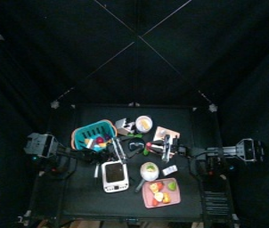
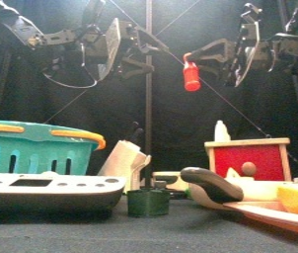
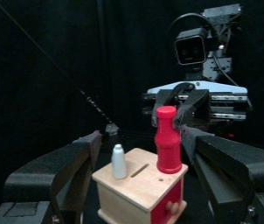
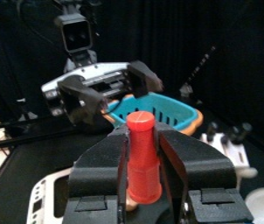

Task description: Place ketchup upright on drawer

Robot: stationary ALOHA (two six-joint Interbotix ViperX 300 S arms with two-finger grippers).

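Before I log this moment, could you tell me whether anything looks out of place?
Only the ketchup: it hangs in mid-air, roughly upright, clamped in the right gripper, not yet on the drawer. Nothing looks spilled.

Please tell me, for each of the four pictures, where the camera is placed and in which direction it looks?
Top: high overhead, looking down at the table at a slant; both arms enter from the sides.
Front: at the table's edge, looking level; arms hang above the teal basket and the drawer.
Left wrist: on the left arm, facing the drawer; open left gripper.
Right wrist: on the right arm; right gripper holds the ketchup bottle.
Shared: both wrist views and the front view show the bottle.
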